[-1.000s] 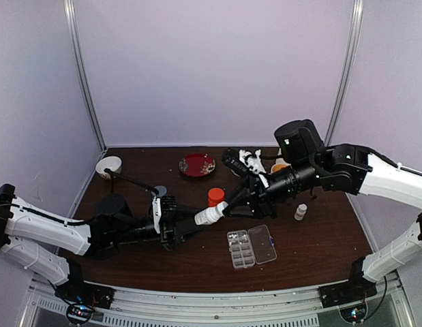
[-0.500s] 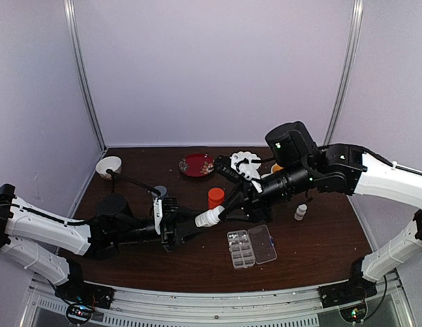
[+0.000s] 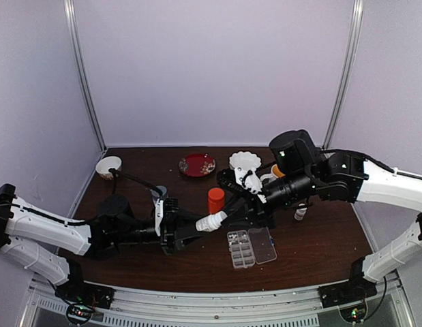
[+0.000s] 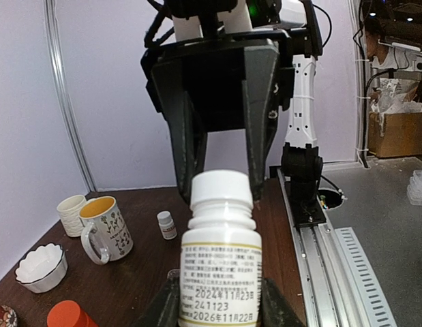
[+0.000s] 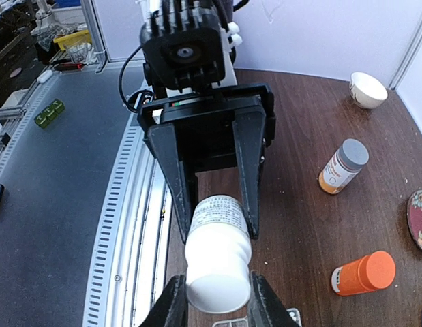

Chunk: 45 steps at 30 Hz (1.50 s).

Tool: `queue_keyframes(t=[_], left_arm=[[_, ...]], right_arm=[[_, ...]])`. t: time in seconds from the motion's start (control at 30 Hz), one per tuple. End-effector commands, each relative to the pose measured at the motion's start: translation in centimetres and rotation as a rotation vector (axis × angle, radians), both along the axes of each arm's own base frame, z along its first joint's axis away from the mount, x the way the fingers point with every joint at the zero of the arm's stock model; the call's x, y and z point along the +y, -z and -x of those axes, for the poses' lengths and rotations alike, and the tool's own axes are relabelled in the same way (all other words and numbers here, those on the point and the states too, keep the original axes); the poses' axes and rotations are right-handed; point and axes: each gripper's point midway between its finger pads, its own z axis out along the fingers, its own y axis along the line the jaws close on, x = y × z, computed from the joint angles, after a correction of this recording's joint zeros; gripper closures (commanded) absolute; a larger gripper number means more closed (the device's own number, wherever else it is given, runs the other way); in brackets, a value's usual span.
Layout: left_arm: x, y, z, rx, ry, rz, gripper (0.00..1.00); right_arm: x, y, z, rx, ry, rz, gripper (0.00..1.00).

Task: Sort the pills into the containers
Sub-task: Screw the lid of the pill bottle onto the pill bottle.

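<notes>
A white pill bottle [image 3: 209, 221] hangs over the table, held at both ends. My left gripper [image 3: 190, 228] is shut on its labelled body [image 4: 221, 272]. My right gripper [image 3: 231, 214] is shut on its white cap [image 5: 217, 279], with a finger on each side of it [image 4: 221, 187]. The clear pill box [image 3: 260, 245] lies open just below and to the right of the bottle. Pale bits that look like pills [image 3: 240, 246] sit in its left-half containers. Any pills in the bottle are hidden.
An orange bottle [image 3: 215, 199] stands behind the held one. A grey-capped orange bottle [image 5: 343, 165] stands upright. A small white bottle [image 3: 300, 212], a mug [image 4: 105, 228], a red plate [image 3: 197, 164], a scalloped bowl [image 3: 245, 161] and a white bowl [image 3: 108, 165] ring the back.
My right arm has swung down and to the left about the bottle's cap, uncovering the scalloped bowl behind it. The left arm and the bottle have barely moved.
</notes>
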Motion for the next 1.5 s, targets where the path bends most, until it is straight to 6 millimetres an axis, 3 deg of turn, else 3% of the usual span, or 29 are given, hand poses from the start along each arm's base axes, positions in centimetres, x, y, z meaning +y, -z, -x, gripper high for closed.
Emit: queue_keyframes(t=[0.0, 0.6, 0.93, 1.03, 1.3, 1.47], left_arm=[[0.3, -5.3, 0.6, -0.018, 0.034, 0.185, 0.95], [-0.6, -6.9, 1.1, 0.113, 0.150, 0.159, 0.95], [-1.3, -7.7, 1.6, 0.155, 0.218, 0.164, 0.95], [-1.0, -7.6, 1.2, 0.142, 0.179, 0.164, 0.96], [-0.2, -6.9, -0.7, 0.009, 0.019, 0.100, 0.97], [0.0, -6.6, -2.0, -0.127, -0.076, 0.042, 0.97]], right_arm=[[-0.1, 0.9, 1.5, -0.096, -0.117, -0.022, 0.81], [-1.6, 2.5, 1.9, -0.493, -0.400, 0.067, 0.78], [-0.5, 1.3, 0.9, -0.673, -0.428, 0.011, 0.78], [0.4, 0.1, 0.4, -0.582, -0.342, -0.022, 0.79], [1.1, 0.1, 0.1, -0.184, -0.118, -0.009, 0.82], [1.6, -0.1, -0.3, 0.151, 0.096, -0.019, 0.84]])
